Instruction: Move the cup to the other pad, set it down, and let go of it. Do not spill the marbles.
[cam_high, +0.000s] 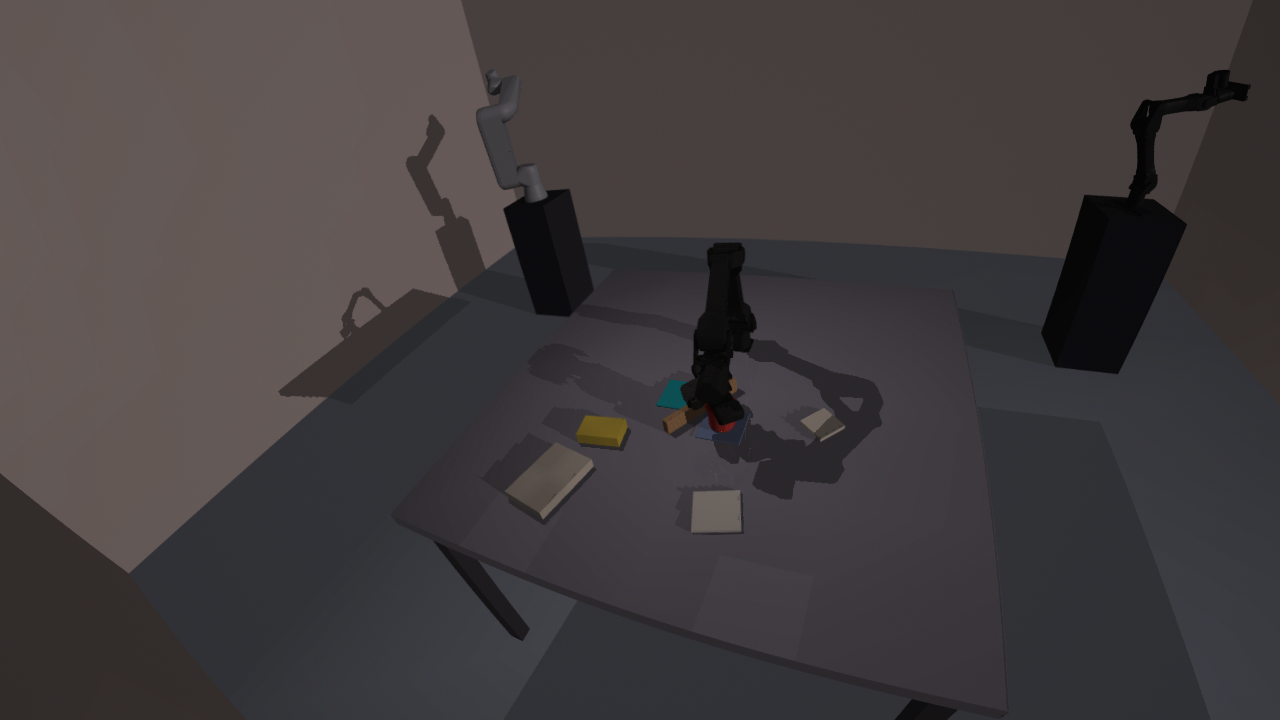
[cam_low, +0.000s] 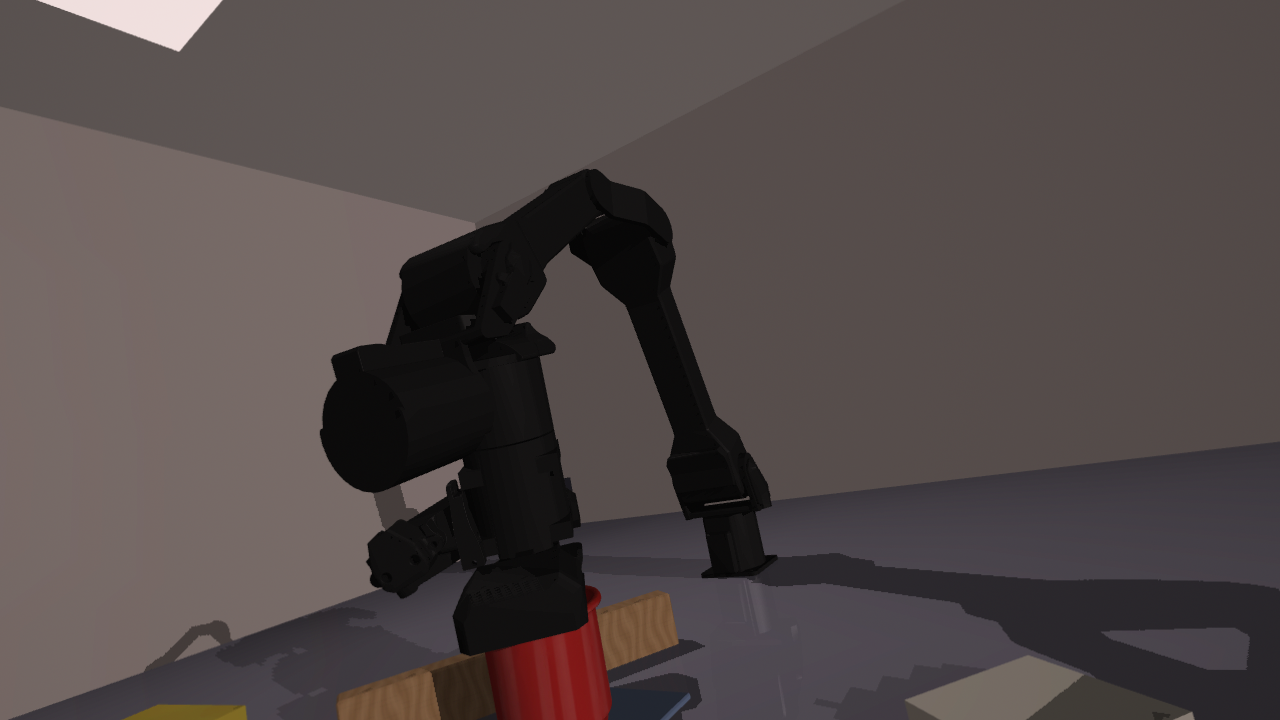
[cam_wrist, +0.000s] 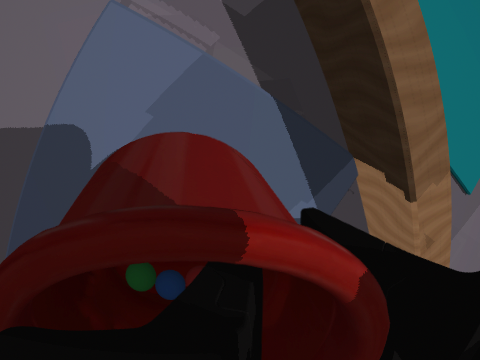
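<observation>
The red cup (cam_high: 720, 426) (cam_low: 550, 671) (cam_wrist: 190, 175) stands upright on the blue pad (cam_high: 709, 436) (cam_low: 657, 703) (cam_wrist: 125, 65). In the wrist view a green marble (cam_wrist: 140, 277), a blue marble (cam_wrist: 170, 285) and part of a red marble (cam_wrist: 195, 276) show inside it. My gripper (cam_high: 728, 410) (cam_wrist: 278, 224) is low over the cup, one finger inside and one outside, shut on its wall. The fingertips are partly hidden by the rim. The teal pad (cam_high: 671, 394) (cam_wrist: 460, 100) bears no cup.
A wooden bar (cam_high: 674, 420) (cam_low: 640, 626) (cam_wrist: 425, 100) lies between the two pads. A yellow block (cam_high: 602, 430) (cam_low: 187, 713) and a large pale block (cam_high: 549, 479) are to the left in the top view. Other pale blocks (cam_high: 716, 511) (cam_high: 821, 423) lie in front and to the right.
</observation>
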